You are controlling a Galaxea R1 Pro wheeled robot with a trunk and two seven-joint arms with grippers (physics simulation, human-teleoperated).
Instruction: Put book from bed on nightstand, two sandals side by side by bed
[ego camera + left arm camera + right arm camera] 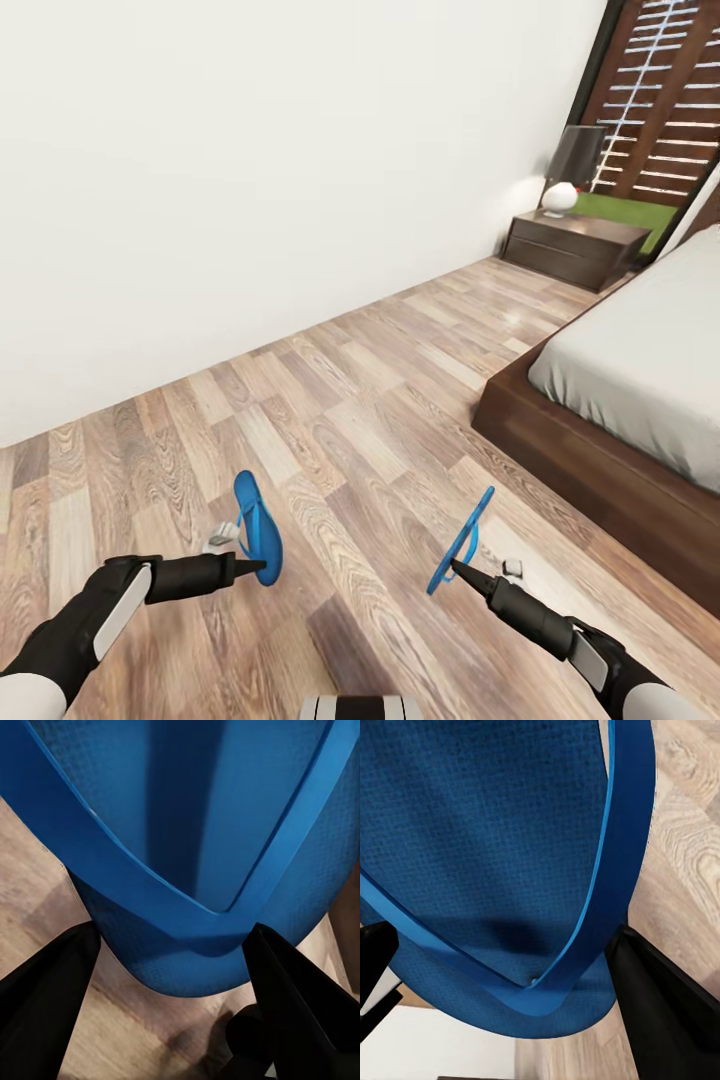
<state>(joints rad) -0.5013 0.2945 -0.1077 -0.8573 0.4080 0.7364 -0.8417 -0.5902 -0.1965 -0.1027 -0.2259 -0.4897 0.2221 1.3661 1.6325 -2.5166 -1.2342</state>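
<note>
- Blue left sandal [258, 527] held off the wood-plank floor [330, 420] by the left gripper [250, 567], fingers closed on its near end; sole tilted up, strap side facing the camera in head view.
- Left wrist view: same sandal [187, 832] fills the frame, straps meeting in a V near the rounded end, one black finger [45, 1005] on each side of that end, floor [30, 885] behind.
- White wall [250, 170] runs along the far left side of the floor.
- Blue right sandal [462, 541] held by the right gripper [457, 570], fingers shut on its lower end; it stands nearly edge-on, slanting up and to the right, clear of the floor.
- Right wrist view: sandal [510, 855] close up, textured sole, strap [622, 847] arching off it, black fingers [660, 1005] flanking the rounded end.
- Two sandals well apart, both in the air, near the foot corner of the bed.
- Bed [640, 370], dark brown frame, pale grey mattress, at right.
- Nightstand [572, 247], dark brown, against the far wall beside the bed head; lamp [570, 170] with dark shade and white round base on it.
- Slatted dark wooden window [655, 100] behind the nightstand.
</note>
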